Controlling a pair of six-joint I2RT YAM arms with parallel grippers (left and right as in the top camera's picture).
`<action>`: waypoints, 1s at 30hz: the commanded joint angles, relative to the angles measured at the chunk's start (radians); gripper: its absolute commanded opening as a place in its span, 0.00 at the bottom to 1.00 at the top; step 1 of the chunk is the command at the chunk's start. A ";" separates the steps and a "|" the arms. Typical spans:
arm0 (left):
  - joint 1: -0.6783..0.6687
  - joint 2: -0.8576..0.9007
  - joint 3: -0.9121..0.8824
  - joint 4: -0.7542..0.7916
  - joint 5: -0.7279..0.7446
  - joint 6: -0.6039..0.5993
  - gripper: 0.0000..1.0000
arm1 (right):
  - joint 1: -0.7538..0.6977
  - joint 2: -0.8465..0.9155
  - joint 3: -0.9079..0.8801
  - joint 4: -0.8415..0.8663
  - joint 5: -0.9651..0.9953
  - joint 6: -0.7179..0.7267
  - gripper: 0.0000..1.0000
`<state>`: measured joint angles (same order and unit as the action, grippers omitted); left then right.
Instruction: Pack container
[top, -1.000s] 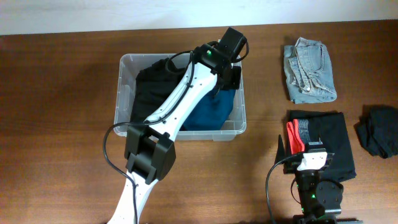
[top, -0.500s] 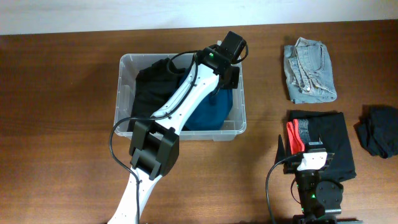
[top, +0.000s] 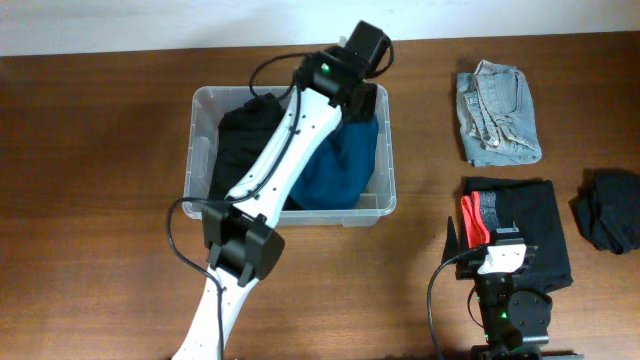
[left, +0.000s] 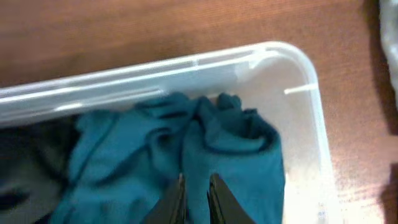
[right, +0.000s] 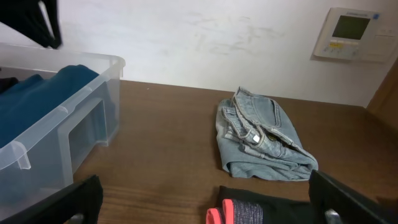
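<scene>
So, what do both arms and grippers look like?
The left arm has a long white link between blocky black joints, a green light and a thin black cable alongside. The left gripper has slim dark fingers. The right arm is black with a white block, a green light and a black cable. The right gripper has broad black fingers.

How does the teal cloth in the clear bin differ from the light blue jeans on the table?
The teal cloth lies crumpled inside the clear plastic bin; the light blue denim jeans lie folded on the brown wooden table. The cloth is plain, the jeans show seams and belt loops. Both are soft fabric.
</scene>
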<state>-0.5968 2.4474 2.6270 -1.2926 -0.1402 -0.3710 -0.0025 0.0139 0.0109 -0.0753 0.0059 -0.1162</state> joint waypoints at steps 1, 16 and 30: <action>0.007 -0.055 0.028 -0.072 -0.029 0.020 0.15 | -0.006 -0.010 -0.005 -0.006 0.005 -0.003 0.98; -0.021 0.025 0.018 -0.212 0.250 0.017 0.14 | -0.006 -0.010 -0.005 -0.006 0.005 -0.003 0.98; -0.045 0.124 -0.008 -0.209 0.245 0.016 0.13 | -0.006 -0.010 -0.005 -0.005 0.005 -0.003 0.98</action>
<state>-0.6479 2.5385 2.6289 -1.5036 0.1024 -0.3622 -0.0025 0.0139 0.0109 -0.0753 0.0055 -0.1162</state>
